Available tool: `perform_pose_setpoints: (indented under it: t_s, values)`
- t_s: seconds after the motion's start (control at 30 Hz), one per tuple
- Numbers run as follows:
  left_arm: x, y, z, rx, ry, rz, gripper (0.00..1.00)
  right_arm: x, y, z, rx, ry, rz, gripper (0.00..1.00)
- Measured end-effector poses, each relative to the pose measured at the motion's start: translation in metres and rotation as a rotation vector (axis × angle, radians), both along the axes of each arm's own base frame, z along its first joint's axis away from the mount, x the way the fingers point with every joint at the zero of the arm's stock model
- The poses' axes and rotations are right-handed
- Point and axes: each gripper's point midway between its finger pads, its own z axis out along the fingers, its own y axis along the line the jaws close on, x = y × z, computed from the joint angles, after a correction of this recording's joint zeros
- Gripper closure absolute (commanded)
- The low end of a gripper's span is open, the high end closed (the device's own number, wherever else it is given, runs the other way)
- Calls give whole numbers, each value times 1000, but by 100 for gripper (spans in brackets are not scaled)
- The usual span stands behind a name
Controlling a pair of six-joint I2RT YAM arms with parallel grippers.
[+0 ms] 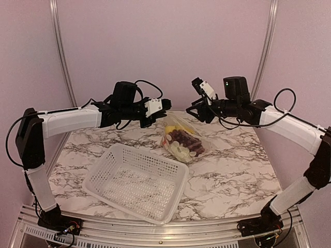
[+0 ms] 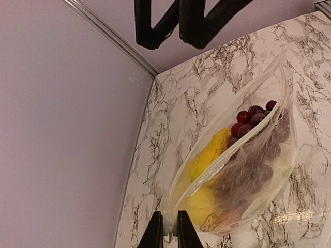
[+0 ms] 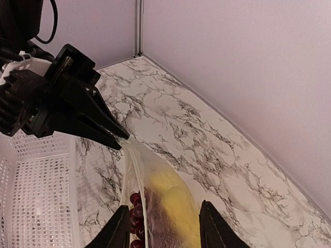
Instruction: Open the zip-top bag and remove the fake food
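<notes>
Clear film made the zip-top bag (image 1: 182,137), mid-frame from above, seem limp, slippery, weighted by fake food (image 2: 212,152). Left gripper (image 2: 168,230) pinched its rim corner; right gripper (image 3: 164,206) gaped empty astride the rim.

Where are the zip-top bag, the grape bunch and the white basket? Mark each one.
zip-top bag (image 2: 274,175), left wrist view, on its near clear wall.
grape bunch (image 2: 252,116), left wrist view, on the grapes at the bag's mouth.
white basket (image 1: 137,181), top external view, on its perforated floor.
</notes>
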Motion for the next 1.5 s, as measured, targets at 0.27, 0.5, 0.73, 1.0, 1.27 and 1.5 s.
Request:
perform_pose_setpoints:
  t_s: [0.27, 0.5, 0.73, 1.0, 1.27, 1.5]
  values:
    - [0, 0, -1, -3, -12, 5, 98, -9, 9, -52, -116, 135, 13, 59]
    - [1, 0, 0, -3, -13, 6, 98, -1, 3, -83, -198, 180, -34, 60]
    - [3, 0, 0, -8, -23, 17, 96, 6, -5, -107, -260, 222, -83, 97]
    - [14, 1, 14, -70, -38, 95, 47, 25, -29, -98, -177, 267, -174, 100]
    - [32, 6, 37, -220, -1, 217, 27, 46, -93, -48, 39, 259, -362, 100]
    - [35, 6, 45, -312, 73, 260, 25, 48, -138, -23, 122, 239, -548, 100]
